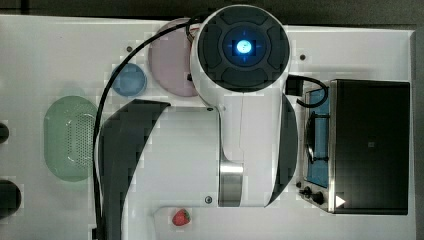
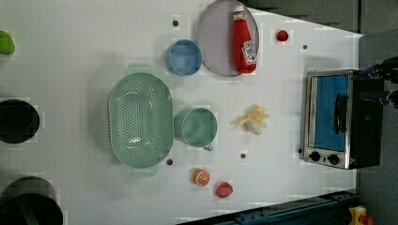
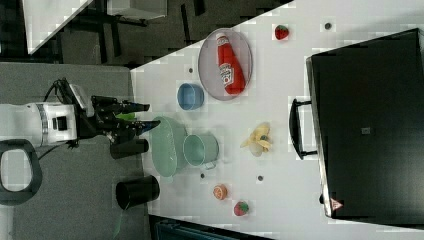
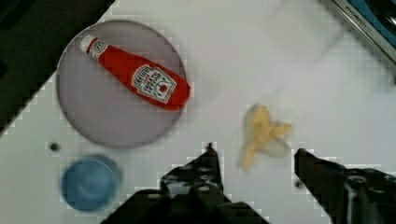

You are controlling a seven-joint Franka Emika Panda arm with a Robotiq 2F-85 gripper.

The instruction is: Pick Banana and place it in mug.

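White tabletop [image 2: 94, 56] carries all the objects, with dark floor beyond its edge in the right view. Seen from the wrist view, the gripper [image 4: 254, 161] hangs above the table with its two dark fingers [image 4: 201, 172] spread well apart and nothing between them but air. The banana [image 4: 261, 133], a pale yellow peeled piece, lies on the table below the gap between the fingertips, nearer the far side of that gap, untouched. Beyond the fingers lies a grey plate [image 4: 88, 116] bearing a red ketchup bottle [image 4: 140, 79], and beside the plate a blue bowl [image 4: 88, 182]. In the left view the mug [image 2: 197, 127] stands upright just beside the green perforated basket [image 2: 138, 119], and the banana sits apart from it toward the toaster oven [image 2: 340, 119]. An orange slice [image 2: 202, 177] and a strawberry [image 2: 224, 190] rest near the mug. The gripper is held high above the middle of the table.
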